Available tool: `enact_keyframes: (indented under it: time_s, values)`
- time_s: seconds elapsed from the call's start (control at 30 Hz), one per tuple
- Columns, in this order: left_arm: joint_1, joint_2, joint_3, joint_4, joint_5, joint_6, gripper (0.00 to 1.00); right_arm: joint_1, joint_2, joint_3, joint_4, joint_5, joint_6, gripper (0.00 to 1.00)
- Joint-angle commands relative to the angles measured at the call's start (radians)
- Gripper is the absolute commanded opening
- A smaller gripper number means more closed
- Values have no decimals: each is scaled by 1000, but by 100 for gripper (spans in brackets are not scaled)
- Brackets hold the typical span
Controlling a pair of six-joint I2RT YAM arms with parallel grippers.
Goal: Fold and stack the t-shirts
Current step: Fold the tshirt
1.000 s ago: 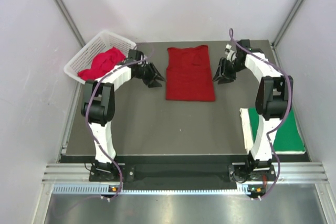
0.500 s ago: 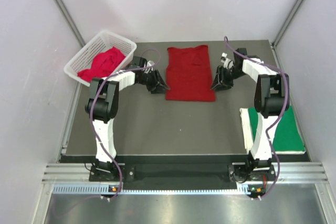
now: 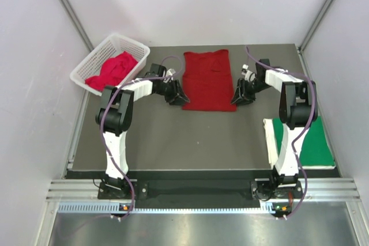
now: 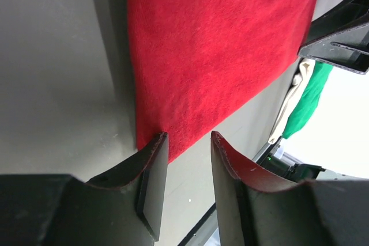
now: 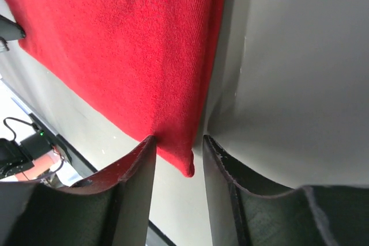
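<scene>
Left gripper (image 4: 188, 137) and right gripper (image 5: 177, 139), jaws apart, straddle the near corners of the red t-shirt (image 3: 209, 82), which lies on the table (image 3: 173, 136), long axis running away from the arms.

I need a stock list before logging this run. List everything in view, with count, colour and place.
flat t-shirt: one, dark red, spread at the table's far middle
bunched t-shirt: one, pinkish red, inside the basket
folded t-shirt: one, bright green, near right edge of the table
pale layer: one, white, under the green shirt; cannot tell what it is
basket: one, white lattice, far left corner
table: one, dark grey, beneath everything
left gripper: one, black, jaws open astride the flat shirt's near left corner
right gripper: one, black, jaws open astride its near right corner
</scene>
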Motion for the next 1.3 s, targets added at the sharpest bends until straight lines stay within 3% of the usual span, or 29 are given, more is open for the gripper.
enact_keyframes:
  time_s: [0.0, 0.17, 0.4, 0.63, 0.87, 1.13, 1.27]
  values:
    - [-1, -15, -14, 12, -9, 25, 40, -8, -14, -12, 50, -52, -13, 37]
    - [-2, -19, -25, 24, -6, 14, 40, -5, -31, -43, 76, -62, 0, 32]
    - [-4, -22, -31, 26, -9, 9, 38, -1, -48, -47, 83, -59, 7, 33]
    - [-2, -107, -63, -13, -107, 14, 41, -3, -51, -35, 77, -58, 12, 33]
    - [-2, -107, -107, 61, -111, -49, 42, -3, -54, -34, 74, -53, 13, 31]
    - [-4, -81, -100, 73, -95, -43, 39, -3, -51, -31, 79, -55, 21, 30]
    - [-4, -70, -94, 85, -77, -50, 31, -3, -56, -28, 79, -55, 27, 27]
